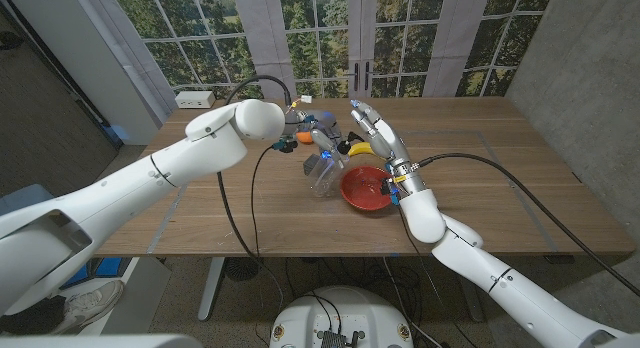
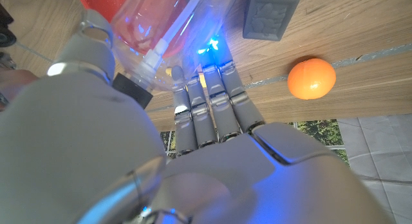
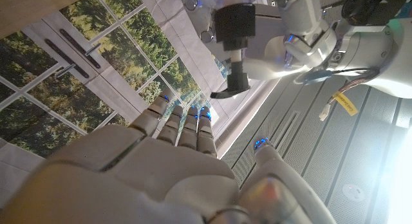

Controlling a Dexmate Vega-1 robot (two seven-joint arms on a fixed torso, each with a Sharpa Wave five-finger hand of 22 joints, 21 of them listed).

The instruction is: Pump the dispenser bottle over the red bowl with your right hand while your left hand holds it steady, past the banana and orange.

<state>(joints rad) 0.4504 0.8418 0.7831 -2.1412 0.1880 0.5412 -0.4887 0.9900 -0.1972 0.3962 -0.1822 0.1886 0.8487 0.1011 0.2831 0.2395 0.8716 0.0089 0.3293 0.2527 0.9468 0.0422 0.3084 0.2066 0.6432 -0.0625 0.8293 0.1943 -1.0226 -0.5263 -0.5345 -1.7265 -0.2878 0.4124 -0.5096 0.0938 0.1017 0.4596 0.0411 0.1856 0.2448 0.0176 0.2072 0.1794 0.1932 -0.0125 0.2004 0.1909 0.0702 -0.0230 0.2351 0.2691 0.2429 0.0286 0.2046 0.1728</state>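
The left hand (image 1: 308, 128) grasps the clear dispenser bottle (image 1: 325, 168), tilted beside the red bowl (image 1: 366, 188) on the tabletop (image 1: 480, 178). The right hand (image 1: 375, 133) hovers released, half hiding the banana (image 1: 357, 148); the orange (image 2: 311, 78) sits nearby.

My wooden table in front of tall windows onto green trees.

My table (image 1: 520, 178) is brown wood with a visible grain, and a thin seam runs across its top. Behind it stand tall paned windows (image 1: 320, 33) with white frames and dark handles, showing leafy trees in daylight. A grey wall (image 1: 585, 98) rises to my right, and a darker grey wall (image 1: 40, 98) to my left. A white power strip (image 1: 194, 99) lies at the table's far left corner.
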